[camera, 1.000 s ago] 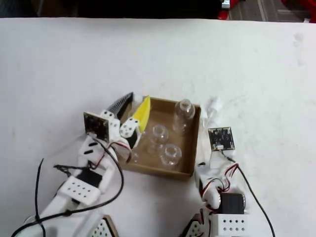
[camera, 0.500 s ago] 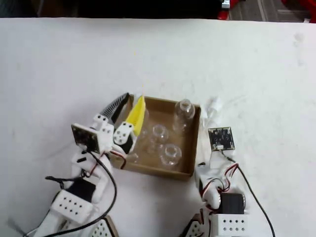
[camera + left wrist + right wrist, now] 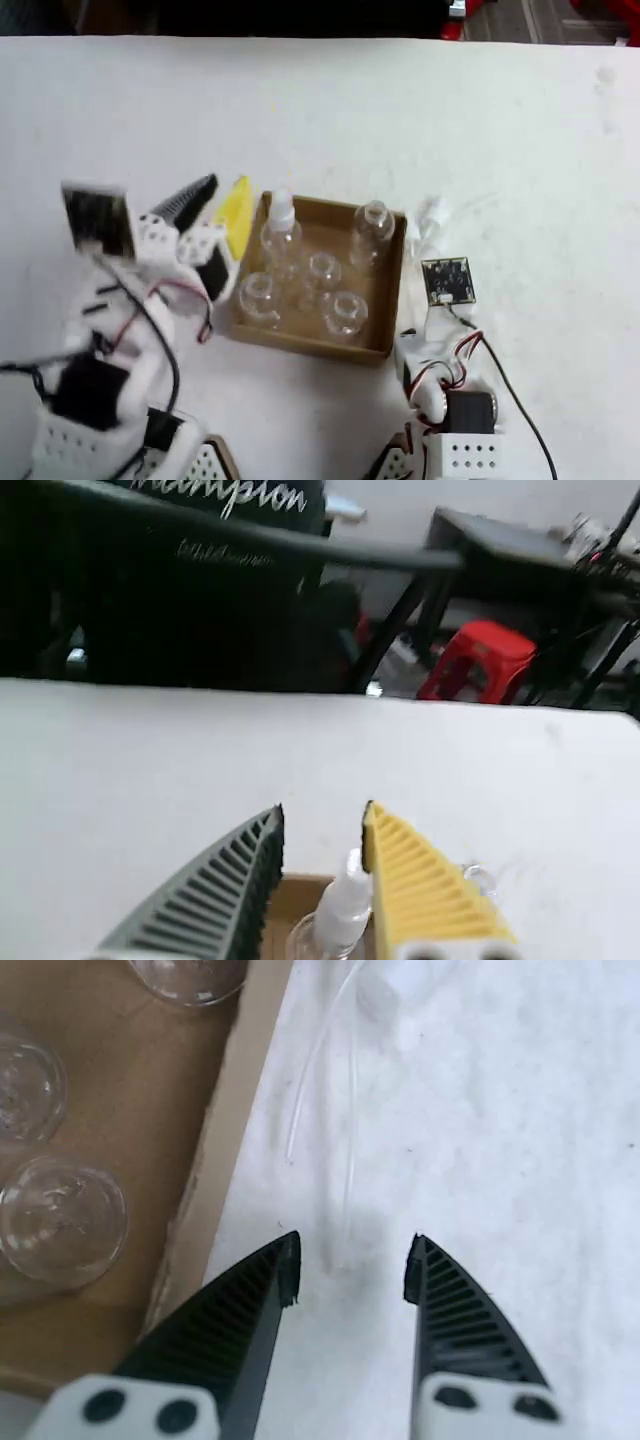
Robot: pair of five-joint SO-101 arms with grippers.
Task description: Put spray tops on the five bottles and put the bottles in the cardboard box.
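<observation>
L claw (image 3: pixel 222 186) open, empty, beside box (image 3: pixel 310 345); spray-topped bottle (image 3: pixel 280 238) inside, nearby. R claw (image 3: pixel 352 1260) open.

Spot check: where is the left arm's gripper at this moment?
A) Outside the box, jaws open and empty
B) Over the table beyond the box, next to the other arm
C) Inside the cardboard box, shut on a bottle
A: in the high view the left gripper is over the table beside the cardboard box, jaws apart with nothing between them, while the bottle with a spray top stands free inside.
</observation>
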